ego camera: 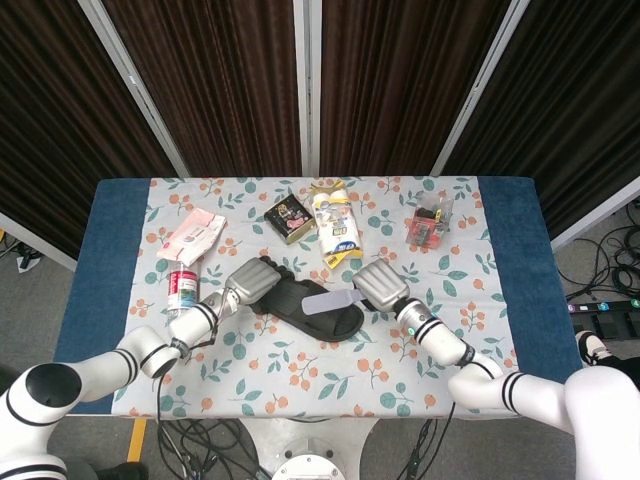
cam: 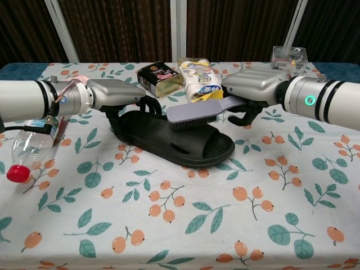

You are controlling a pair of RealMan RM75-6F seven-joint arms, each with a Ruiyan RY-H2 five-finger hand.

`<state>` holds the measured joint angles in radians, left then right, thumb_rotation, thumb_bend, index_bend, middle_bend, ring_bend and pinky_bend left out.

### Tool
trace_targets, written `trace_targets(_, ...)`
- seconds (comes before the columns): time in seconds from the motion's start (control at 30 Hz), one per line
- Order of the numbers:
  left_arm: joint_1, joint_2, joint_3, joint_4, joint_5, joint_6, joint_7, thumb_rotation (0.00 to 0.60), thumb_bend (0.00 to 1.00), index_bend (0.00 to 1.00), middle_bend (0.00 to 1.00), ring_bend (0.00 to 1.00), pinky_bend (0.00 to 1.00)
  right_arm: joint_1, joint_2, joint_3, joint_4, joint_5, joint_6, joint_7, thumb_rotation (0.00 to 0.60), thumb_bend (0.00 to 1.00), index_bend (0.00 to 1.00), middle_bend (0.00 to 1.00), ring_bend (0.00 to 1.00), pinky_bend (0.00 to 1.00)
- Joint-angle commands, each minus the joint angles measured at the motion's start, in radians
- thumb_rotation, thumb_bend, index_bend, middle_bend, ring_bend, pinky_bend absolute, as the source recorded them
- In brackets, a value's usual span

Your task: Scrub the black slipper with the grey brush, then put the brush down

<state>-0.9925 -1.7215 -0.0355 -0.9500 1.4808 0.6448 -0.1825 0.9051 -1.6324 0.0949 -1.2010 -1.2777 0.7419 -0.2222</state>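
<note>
The black slipper (ego camera: 308, 307) (cam: 169, 139) lies in the middle of the flowered table. My left hand (ego camera: 256, 277) (cam: 115, 93) rests on its far left end, fingers curled over the heel's edge, holding it down. My right hand (ego camera: 376, 285) (cam: 254, 87) grips the handle of the grey brush (ego camera: 329, 301) (cam: 199, 111). The brush head lies bristles down over the slipper's middle, angled to the left. Whether the bristles touch the footbed is hard to tell.
A clear bottle with a red cap (ego camera: 181, 289) (cam: 28, 149) lies left of the slipper. Behind it are a dark tin (ego camera: 289, 217) (cam: 160, 76), a yellow and white packet (ego camera: 335, 230) (cam: 201, 81), a pink pack (ego camera: 190, 235) and a clear box (ego camera: 430, 221) (cam: 289, 57).
</note>
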Motion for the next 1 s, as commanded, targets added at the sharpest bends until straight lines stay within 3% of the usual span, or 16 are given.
trace_targets(0.03,0.003,0.001,0.002,-0.002,-0.002,0.002,0.005,0.600,0.24,0.44,0.48,0.33,0.23,0.009,-0.013,-0.011,0.003,0.004,-0.028,-0.018,0.600,0.35,1.00,0.98,1.00,1.00)
trace_targets(0.27,0.007,-0.001,0.005,0.003,-0.007,0.004,0.011,0.600,0.24,0.44,0.48,0.33,0.23,-0.025,0.083,-0.087,-0.113,-0.022,-0.043,-0.068,0.600,0.36,1.00,0.98,1.00,1.00)
trace_targets(0.37,0.007,0.000,0.005,0.002,-0.007,0.006,0.015,0.600,0.24,0.43,0.48,0.33,0.23,-0.039,0.115,-0.080,-0.156,-0.037,-0.016,-0.036,0.600,0.36,1.00,0.98,1.00,1.00)
trace_targets(0.5,0.004,-0.002,0.006,-0.001,-0.007,0.005,0.027,0.600,0.24,0.43,0.48,0.33,0.23,-0.036,0.101,-0.030,-0.128,-0.042,0.034,-0.009,0.600,0.36,1.00,0.98,1.00,1.00)
trace_targets(0.7,0.006,-0.005,0.005,-0.002,-0.013,0.005,0.043,0.600,0.24,0.43,0.48,0.33,0.23,0.005,0.013,0.015,-0.021,-0.001,0.006,-0.047,0.600,0.35,1.00,0.98,1.00,1.00)
trace_targets(0.87,0.006,-0.006,0.001,-0.004,-0.020,0.005,0.053,0.600,0.24,0.43,0.48,0.33,0.23,0.016,-0.037,0.008,0.024,0.023,-0.019,-0.087,0.600,0.35,1.00,0.98,1.00,1.00)
trace_targets(1.0,0.005,-0.002,0.000,-0.006,-0.021,0.004,0.054,0.600,0.24,0.43,0.48,0.33,0.23,-0.001,-0.003,-0.026,-0.015,0.017,-0.036,-0.096,0.600,0.36,1.00,0.98,1.00,1.00)
